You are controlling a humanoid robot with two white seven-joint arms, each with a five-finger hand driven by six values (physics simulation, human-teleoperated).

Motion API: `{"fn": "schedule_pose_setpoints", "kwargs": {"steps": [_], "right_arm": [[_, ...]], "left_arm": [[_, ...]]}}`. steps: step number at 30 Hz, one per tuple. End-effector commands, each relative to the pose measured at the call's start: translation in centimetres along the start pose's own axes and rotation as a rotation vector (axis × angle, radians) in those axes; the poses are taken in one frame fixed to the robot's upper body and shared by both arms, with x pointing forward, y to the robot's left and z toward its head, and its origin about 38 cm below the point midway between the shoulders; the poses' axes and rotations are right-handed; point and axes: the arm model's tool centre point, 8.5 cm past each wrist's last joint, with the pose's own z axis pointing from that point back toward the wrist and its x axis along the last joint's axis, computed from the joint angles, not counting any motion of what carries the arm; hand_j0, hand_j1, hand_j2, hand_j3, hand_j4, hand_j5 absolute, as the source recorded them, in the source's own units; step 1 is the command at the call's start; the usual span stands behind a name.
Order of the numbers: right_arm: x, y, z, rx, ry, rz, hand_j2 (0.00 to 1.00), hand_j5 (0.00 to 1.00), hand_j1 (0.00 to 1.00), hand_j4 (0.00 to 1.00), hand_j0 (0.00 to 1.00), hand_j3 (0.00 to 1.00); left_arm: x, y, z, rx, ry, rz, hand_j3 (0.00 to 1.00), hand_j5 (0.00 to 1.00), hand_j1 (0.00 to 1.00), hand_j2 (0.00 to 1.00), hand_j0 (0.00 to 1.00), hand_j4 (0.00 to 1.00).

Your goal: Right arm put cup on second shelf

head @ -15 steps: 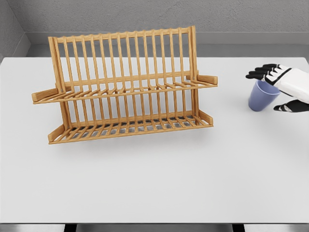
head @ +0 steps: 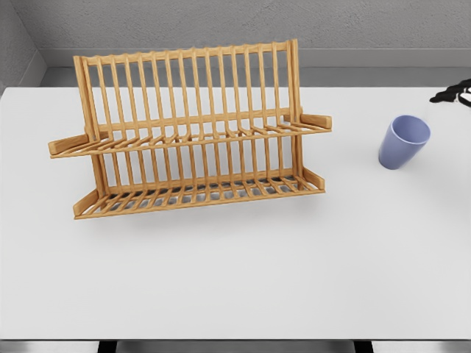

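A lilac-blue cup (head: 403, 142) stands upright on the white table (head: 235, 272), right of centre, with its mouth facing up. Nothing touches it. Only the black fingertips of my right hand (head: 455, 94) show, at the right edge of the head view. They are stretched out, hold nothing, and sit above and to the right of the cup. A wooden two-tier dish rack (head: 191, 118) stands to the left, with an upper shelf (head: 184, 137) and a lower shelf (head: 199, 195), both bare.
The rack's tall slatted back rises behind its shelves. Its right end pieces (head: 315, 120) point toward the cup. A grey wall runs behind the table's far edge.
My right hand has pulled away from the cup, up and to the right, almost out of the picture. The cup stays where it was on the table.
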Motion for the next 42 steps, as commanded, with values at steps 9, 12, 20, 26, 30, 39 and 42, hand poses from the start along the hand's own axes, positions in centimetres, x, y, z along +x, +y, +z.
{"fn": "schedule_pose_setpoints", "kwargs": {"steps": [9, 12, 20, 26, 30, 39, 42], "right_arm": [[-0.9, 3.6, -6.8, 0.126, -0.037, -0.124, 1.0, 1.0, 1.0, 1.0, 1.0, 1.0], [-0.8, 4.1, -7.1, 0.137, -0.041, -0.132, 1.0, 1.0, 1.0, 1.0, 1.0, 1.0], [-0.3, 5.4, -10.8, 0.191, -0.068, -0.162, 1.0, 1.0, 1.0, 1.0, 1.0, 1.0], [-0.4, 6.0, -11.0, 0.212, -0.065, -0.167, 1.0, 1.0, 1.0, 1.0, 1.0, 1.0], [-0.9, 6.5, -10.8, 0.219, -0.048, -0.183, 1.0, 1.0, 1.0, 1.0, 1.0, 1.0], [-1.5, 6.7, -11.1, 0.215, -0.029, -0.206, 1.0, 1.0, 1.0, 1.0, 1.0, 1.0], [-1.2, 6.4, -11.7, 0.206, -0.041, -0.205, 1.0, 1.0, 1.0, 1.0, 1.0, 1.0]], "left_arm": [[0.0, 0.0, 0.0, 0.0, 0.0, 0.0, 1.0, 1.0, 1.0, 1.0, 1.0, 1.0], [0.0, 0.0, 0.0, 0.0, 0.001, 0.0, 1.0, 1.0, 1.0, 1.0, 1.0, 1.0], [0.0, 0.0, 0.0, 0.0, 0.001, 0.001, 1.0, 1.0, 1.0, 1.0, 1.0, 1.0], [0.0, 0.0, 0.0, 0.0, 0.0, 0.0, 1.0, 1.0, 1.0, 1.0, 1.0, 1.0], [0.0, 0.0, 0.0, 0.0, 0.001, 0.0, 1.0, 1.0, 1.0, 1.0, 1.0, 1.0], [0.0, 0.0, 0.0, 0.0, 0.0, 0.0, 1.0, 1.0, 1.0, 1.0, 1.0, 1.0], [-0.1, 0.0, 0.0, 0.0, 0.003, 0.0, 1.0, 1.0, 1.0, 1.0, 1.0, 1.0]]}}
